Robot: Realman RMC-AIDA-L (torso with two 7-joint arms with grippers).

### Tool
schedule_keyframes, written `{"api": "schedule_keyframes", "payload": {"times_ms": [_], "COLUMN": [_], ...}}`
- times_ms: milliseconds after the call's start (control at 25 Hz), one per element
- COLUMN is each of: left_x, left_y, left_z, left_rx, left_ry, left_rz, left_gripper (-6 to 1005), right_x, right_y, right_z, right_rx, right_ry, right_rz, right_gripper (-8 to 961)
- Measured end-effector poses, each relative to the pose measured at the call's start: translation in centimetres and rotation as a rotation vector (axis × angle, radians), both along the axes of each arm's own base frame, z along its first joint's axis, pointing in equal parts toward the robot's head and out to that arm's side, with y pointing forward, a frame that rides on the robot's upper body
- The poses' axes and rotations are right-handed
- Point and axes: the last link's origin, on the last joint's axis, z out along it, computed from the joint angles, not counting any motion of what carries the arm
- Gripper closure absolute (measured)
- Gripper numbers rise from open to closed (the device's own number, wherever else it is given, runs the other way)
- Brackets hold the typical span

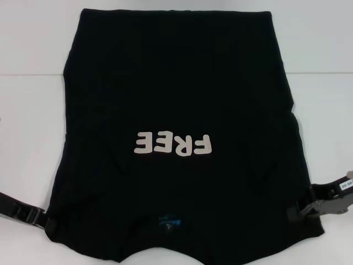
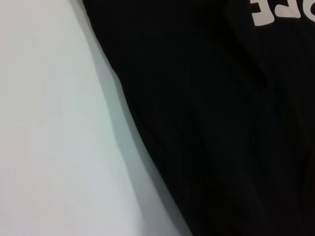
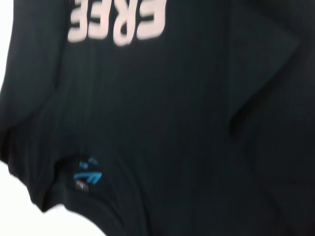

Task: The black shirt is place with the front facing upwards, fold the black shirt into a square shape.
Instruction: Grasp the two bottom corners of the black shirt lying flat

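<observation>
The shirt (image 1: 176,110) looked soft and limp, best pinched at its shoulder corners, where both grippers (image 1: 298,211) sat, closure unclear.

Collar edge: the black shirt (image 1: 176,110) curves below the neck label (image 1: 170,223), with white table beyond it.
Left end effector (image 1: 47,222): fingertips are hidden at the shirt's edge.
Right end effector (image 1: 298,212): fingertips are hidden likewise.
</observation>
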Motion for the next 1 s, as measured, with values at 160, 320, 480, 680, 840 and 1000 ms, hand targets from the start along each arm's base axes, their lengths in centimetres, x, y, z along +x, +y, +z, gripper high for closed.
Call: {"api": "schedule_keyframes", "payload": {"times_ms": [160, 320, 480, 680, 840, 1000], "left_x": [0.0, 0.0, 0.1, 0.0, 0.0, 0.1], "left_y": [0.0, 0.0, 0.0, 0.2, 0.2, 0.2], "left_z": [0.0, 0.0, 0.0, -0.1, -0.1, -0.1], "left_rx": [0.000, 0.001, 0.000, -0.007, -0.006, -0.007], "left_ry": [0.000, -0.004, -0.005, -0.008, -0.008, -0.009], "left_rz": [0.000, 0.000, -0.001, 0.004, 0.004, 0.003], "left_gripper": [933, 933, 934, 934, 934, 933], "right_x": [0.3, 0.8, 2.0, 3.4, 3.7, 3.7], "right_y": [0.1, -0.1, -0.7, -1.7, -2.1, -2.2], "right_z": [1.0, 2.7, 5.1, 6.8, 6.0, 4.9], "right_rx": [0.025, 0.048, 0.065, 0.071, 0.057, 0.037], "right_ry": [0.018, 0.054, 0.034, 0.015, 0.012, -0.009], "right_rz": [-0.009, -0.014, -0.031, -0.075, -0.078, -0.063], "right_gripper": [884, 837, 704, 503, 323, 123]}}
